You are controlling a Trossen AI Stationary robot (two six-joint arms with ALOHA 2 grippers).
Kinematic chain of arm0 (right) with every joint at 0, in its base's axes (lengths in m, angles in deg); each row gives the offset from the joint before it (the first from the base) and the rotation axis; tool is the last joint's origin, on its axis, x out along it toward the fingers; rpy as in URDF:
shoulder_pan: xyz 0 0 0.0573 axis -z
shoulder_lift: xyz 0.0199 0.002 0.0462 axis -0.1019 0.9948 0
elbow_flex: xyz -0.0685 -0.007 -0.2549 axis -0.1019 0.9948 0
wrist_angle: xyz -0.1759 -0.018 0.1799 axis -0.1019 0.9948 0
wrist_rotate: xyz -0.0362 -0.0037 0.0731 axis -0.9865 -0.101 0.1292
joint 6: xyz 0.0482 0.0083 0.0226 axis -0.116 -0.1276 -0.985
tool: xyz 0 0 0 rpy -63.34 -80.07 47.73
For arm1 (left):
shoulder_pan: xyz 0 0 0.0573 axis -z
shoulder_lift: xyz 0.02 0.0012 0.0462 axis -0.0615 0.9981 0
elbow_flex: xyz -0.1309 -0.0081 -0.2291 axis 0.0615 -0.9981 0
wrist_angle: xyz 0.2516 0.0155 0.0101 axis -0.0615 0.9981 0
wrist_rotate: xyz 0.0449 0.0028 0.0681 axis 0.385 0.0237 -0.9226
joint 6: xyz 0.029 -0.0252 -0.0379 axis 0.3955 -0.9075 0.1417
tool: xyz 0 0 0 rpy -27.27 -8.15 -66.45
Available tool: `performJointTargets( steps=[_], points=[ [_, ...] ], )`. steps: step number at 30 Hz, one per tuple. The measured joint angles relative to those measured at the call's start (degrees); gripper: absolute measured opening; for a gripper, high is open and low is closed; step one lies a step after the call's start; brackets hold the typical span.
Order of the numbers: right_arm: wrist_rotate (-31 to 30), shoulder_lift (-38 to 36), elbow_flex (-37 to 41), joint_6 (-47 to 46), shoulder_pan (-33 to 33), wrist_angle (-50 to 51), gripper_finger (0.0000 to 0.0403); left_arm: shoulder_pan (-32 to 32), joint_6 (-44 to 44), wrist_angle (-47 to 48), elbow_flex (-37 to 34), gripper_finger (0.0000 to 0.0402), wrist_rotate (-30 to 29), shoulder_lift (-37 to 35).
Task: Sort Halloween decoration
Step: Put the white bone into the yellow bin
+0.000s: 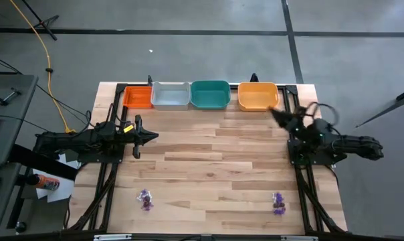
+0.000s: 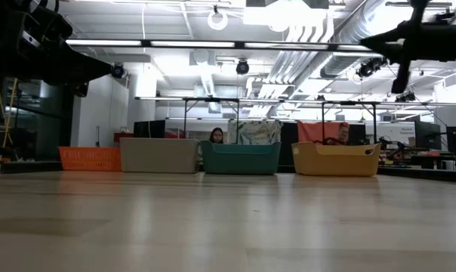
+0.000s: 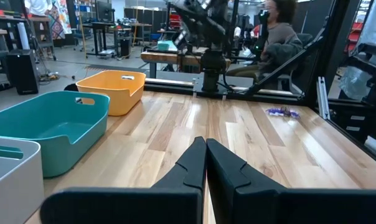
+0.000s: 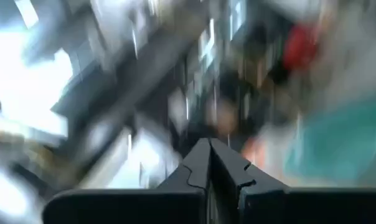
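Halloween decoration (two purple clusters) on wooden table; left gripper, right gripper closed, empty.

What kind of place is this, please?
Probably a robotics lab or workshop in an open industrial hall: exposed ceiling ducts, metal frame workbenches behind the wooden table, and a person seated at a desk.

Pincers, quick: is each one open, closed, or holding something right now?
Left pincer: closed, empty, above bare table at the left.
Right pincer: closed, empty, near the orange tray.
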Motion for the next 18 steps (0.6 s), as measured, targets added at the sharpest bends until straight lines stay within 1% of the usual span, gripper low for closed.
performJointTargets(
  steps=[3, 6, 8, 11, 13, 15, 18],
  points=[
    [14.4, 7.5, -7.1, -6.6, 0.0, 16.2, 0.0031, 0.0, 0.0, 0.0, 0.0, 0.0001, 0.0, 0.0],
    [28.9, 16.9, -14.6, -7.8, -0.7, 32.4, 0.0065, 0.0, 0.0, 0.0, 0.0, 0.0001, 0.0, 0.0],
    [34.6, 23.2, -18.6, -8.0, -2.5, 41.8, 0.0086, 0.0, 0.0, 0.0, 0.0, 0.0001, 0.0, 0.0],
    [39.6, 31.6, -22.1, -9.0, -7.7, 50.3, 0.0110, 0.0, 0.0, 0.0, 0.0, 0.0001, 0.0, 0.0],
    [41.3, 36.0, -23.0, -12.7, -12.7, 51.3, 0.0120, 0.0, 0.0, 0.0, 0.0, 0.0001, 0.0, 0.0],
    [41.5, 39.7, -23.2, -20.1, -18.3, 50.9, 0.0124, 0.0, 0.0, 0.0, 0.0, 0.0001, 0.0, 0.0],
    [41.0, 44.9, -23.4, -35.0, -27.2, 50.6, 0.0126, 0.0, 0.0, 0.0, 0.0, 0.0001, 0.0, 0.0]
  ],
)
